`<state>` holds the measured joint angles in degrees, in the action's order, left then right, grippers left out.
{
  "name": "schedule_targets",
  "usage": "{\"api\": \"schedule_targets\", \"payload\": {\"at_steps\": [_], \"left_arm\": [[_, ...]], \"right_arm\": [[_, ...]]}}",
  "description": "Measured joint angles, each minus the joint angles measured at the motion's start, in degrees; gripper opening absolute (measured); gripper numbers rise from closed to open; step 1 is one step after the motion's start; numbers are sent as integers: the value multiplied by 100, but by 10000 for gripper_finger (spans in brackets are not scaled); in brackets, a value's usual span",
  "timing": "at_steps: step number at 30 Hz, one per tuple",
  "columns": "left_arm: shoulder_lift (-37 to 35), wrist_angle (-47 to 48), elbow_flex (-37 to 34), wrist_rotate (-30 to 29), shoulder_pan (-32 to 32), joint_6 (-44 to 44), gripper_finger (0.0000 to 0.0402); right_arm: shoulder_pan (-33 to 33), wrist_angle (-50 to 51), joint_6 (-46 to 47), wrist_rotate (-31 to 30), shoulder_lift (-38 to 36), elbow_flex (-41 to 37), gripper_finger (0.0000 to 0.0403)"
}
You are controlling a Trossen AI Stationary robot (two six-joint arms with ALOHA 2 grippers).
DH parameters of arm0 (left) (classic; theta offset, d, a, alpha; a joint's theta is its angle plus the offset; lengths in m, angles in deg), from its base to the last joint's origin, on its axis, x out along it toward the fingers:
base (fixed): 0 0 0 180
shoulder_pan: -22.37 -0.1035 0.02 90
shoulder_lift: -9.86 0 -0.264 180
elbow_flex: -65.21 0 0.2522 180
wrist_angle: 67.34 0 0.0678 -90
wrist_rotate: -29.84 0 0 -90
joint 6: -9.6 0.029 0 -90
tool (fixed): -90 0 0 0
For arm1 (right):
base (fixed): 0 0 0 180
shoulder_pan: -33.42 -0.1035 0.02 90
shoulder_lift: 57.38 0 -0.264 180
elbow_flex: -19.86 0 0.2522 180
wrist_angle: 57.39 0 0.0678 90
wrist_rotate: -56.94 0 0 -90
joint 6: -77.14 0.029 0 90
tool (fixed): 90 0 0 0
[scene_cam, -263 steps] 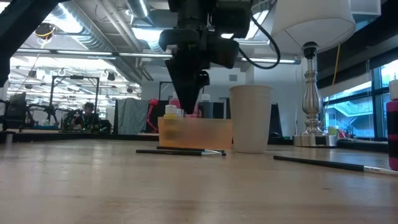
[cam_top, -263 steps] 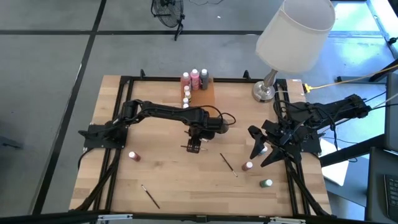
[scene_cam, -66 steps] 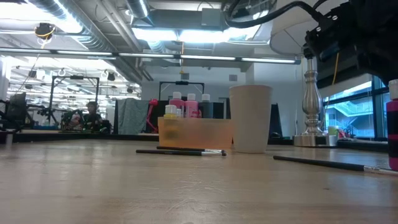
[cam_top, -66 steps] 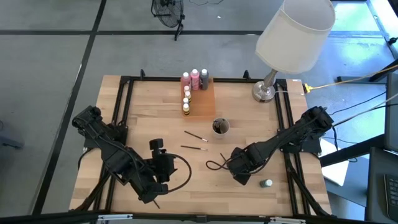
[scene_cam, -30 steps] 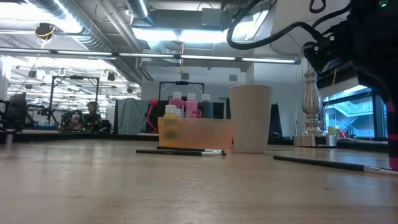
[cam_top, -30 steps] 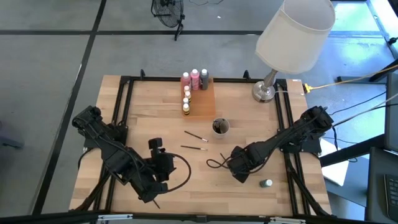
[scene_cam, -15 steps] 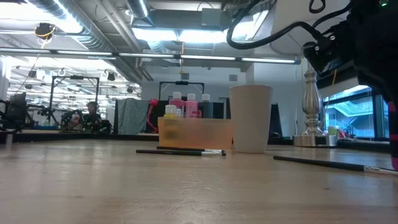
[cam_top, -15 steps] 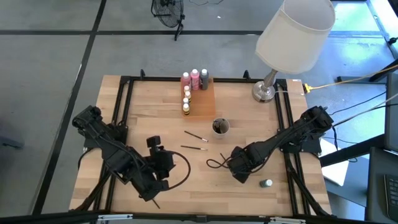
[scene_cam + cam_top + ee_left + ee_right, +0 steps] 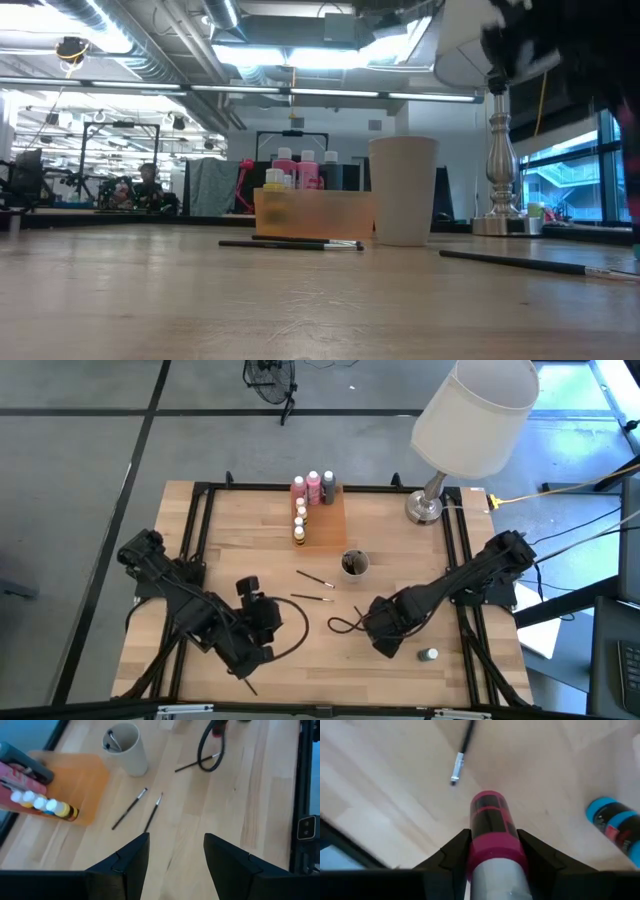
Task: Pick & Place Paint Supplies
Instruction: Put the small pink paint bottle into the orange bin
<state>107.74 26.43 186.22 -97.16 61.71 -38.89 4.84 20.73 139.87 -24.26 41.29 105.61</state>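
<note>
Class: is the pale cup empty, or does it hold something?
Holding something: the cup has dark brush handles standing inside it.

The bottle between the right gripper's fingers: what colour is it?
Pink bottle, dark-banded, grey cap; right wrist view shows it best.

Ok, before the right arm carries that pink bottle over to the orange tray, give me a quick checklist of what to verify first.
1. Grip on pink bottle: right gripper has its fingers on both sides of it. Ok.
2. Bottle clear of the table: cannot tell.
3. Loose brushes on the route: two paintbrushes lie on the wood between gripper and orange tray. Not ok if carried low.
4. Cup beside the route: upright, brushes inside. Ok, but steer around it.
5. Space on the tray: bottles crowd its far and left edges, the rest is bare. Ok.
6. Left gripper: open, empty, at the near-left of the table, away from the route. Ok.
</note>
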Motion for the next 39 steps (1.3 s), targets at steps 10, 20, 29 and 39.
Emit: {"api": "schedule_targets", "payload": {"at_steps": [10,20,29,39], "left_arm": [[0,4,0,118,-189,187,184],[0,-144,0,-213,-321,690,184],[0,-1177,0,-702,-454,1839,184],[0,-1281,0,-700,-714,1839,184]], "right_arm": [[-1,1419,-369,-641,0,2076,141],[-7,1813,-774,-1472,-2,3877,141],[-4,1774,-1155,-1894,-2,4199,141],[261,1772,-1672,-1776,-2,4199,141]]}}
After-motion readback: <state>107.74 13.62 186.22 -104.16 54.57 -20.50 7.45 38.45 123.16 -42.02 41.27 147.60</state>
